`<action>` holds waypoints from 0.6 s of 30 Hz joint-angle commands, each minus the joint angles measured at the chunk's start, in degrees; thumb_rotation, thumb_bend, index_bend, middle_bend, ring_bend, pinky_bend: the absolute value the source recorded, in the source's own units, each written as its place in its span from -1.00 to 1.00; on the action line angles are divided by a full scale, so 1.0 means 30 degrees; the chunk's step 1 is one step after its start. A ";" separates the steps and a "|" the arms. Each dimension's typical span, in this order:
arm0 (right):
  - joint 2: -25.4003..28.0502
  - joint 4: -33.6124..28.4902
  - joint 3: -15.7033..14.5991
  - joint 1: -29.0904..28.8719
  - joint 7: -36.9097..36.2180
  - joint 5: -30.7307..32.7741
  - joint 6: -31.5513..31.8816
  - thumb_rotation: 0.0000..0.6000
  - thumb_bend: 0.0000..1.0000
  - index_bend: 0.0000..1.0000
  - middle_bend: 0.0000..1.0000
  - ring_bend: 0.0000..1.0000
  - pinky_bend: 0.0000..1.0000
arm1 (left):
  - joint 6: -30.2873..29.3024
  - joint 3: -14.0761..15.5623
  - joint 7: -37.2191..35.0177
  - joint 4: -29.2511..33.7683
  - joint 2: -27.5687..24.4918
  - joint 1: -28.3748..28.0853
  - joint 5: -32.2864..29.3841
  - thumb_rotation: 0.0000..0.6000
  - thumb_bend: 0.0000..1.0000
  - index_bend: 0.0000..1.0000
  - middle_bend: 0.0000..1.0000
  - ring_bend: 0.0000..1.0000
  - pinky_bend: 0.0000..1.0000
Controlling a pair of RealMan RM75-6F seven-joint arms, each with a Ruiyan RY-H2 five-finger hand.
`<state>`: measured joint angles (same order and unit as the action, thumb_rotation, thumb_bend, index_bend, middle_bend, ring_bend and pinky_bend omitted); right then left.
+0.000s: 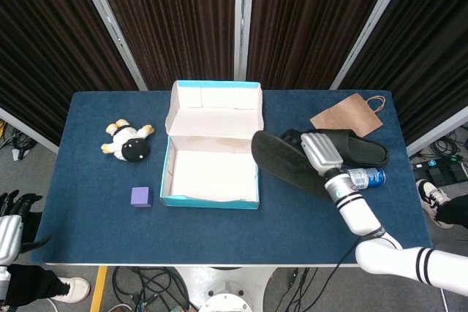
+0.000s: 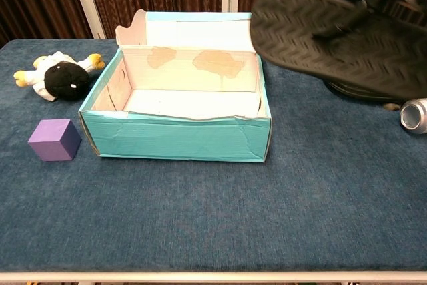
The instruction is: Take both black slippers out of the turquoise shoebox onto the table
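Right hand: the silver right hand grips a black rubber slipper from above, fingers wrapped over its strap; the white forearm with black rings runs down to the lower right corner of the head view.
Held slipper: it hangs in the air to the right of the box, sole facing toward the chest camera, where its wavy tread fills the upper right part; it is tilted, the toe end pointing to the box.
Turquoise cardboard shoebox: it stands open in the middle of the dark blue table, lid flap up at the back; inside I see only the white bottom.
Second black slipper: it lies on the table at the right, partly hidden behind the hand, just beside a brown paper bag.
Left hand: the left hand is low at the left edge, off the table; its fingers are spread open.
Other things: a blue drink can lies near the second slipper; a purple cube and a white and black plush toy sit left of the box.
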<state>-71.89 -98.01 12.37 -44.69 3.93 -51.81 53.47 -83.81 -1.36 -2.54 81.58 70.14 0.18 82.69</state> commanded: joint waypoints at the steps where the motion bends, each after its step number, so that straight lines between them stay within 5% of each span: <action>1: -0.0205 0.1546 -0.0832 0.1037 -0.1974 -0.0966 -0.1289 1.00 0.20 -0.01 -0.21 -0.20 -0.17 | -0.0003 -0.0037 0.0237 0.0307 -0.0109 -0.0113 0.0090 1.00 -1.00 -0.59 -0.67 -0.90 -0.91; 8: -0.0879 0.3139 -0.1312 0.1280 -0.3709 -0.2568 -0.2976 1.00 -0.16 -0.97 -0.94 -0.98 -0.89 | -0.0135 0.0012 0.0509 0.0643 -0.0290 -0.0081 0.0114 1.00 -1.00 -0.59 -0.67 -0.90 -0.91; 14: -0.0162 0.2953 -0.1387 0.1628 -0.3823 -0.3024 -0.3000 1.00 -0.28 -1.00 -1.00 -1.00 -1.00 | -0.0085 0.0036 0.0472 0.0606 -0.0256 -0.0074 0.0027 1.00 -1.00 -0.59 -0.67 -0.90 -0.91; 18: 0.0665 0.2205 -0.1407 0.2480 -0.3236 -0.3928 -0.1066 1.00 -0.29 -1.00 -1.00 -1.00 -1.00 | -0.0086 -0.0018 0.0396 0.0482 -0.0182 -0.0127 0.0015 1.00 -1.00 -0.59 -0.67 -0.90 -0.91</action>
<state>-71.44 -89.88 8.20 -38.89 -6.78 -61.91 47.02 -84.06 -1.39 -1.32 83.05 69.57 -0.18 82.74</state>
